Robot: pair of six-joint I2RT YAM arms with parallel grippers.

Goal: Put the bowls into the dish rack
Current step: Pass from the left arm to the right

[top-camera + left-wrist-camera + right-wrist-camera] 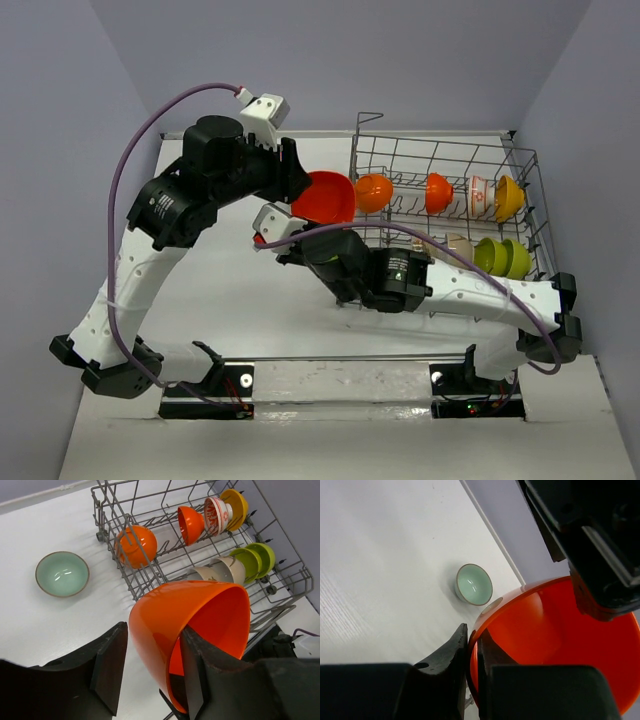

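Several bowls [437, 192] stand on edge inside the dish rack [445, 160].

Top cam looks down from above and behind, whole table [220, 300] in frame. Both wrist cams sit close on the red-orange bowl [200, 615]. Both also catch the teal bowl [474, 584].

No text, brand, number or sign can be read in any view. A small pale sticker [160, 206] on the left arm [140, 270] and a small green sticker [397, 265] on the right arm [470, 290] are seen, but their print is too small to be made out.
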